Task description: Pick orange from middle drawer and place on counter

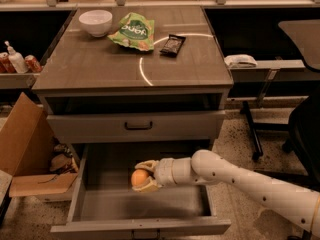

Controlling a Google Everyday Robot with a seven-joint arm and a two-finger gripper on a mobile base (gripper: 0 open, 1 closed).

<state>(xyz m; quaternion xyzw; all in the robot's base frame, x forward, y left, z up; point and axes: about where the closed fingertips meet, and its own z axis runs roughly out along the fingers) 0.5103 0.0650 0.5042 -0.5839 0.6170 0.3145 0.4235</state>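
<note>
The orange (139,177) is small and round, held between my gripper's pale fingers. My gripper (144,176) is shut on it, above the floor of the open middle drawer (110,204), left of the drawer's centre. My white arm reaches in from the lower right. The counter (100,64) is the glossy grey-brown wood-grain top above the drawers.
On the counter stand a white bowl (95,22), a green snack bag (133,31) and a dark wrapped bar (173,45). A closed drawer front with a black handle (138,126) sits above the open drawer. A cardboard box (25,154) stands at left, a chair base (260,129) at right.
</note>
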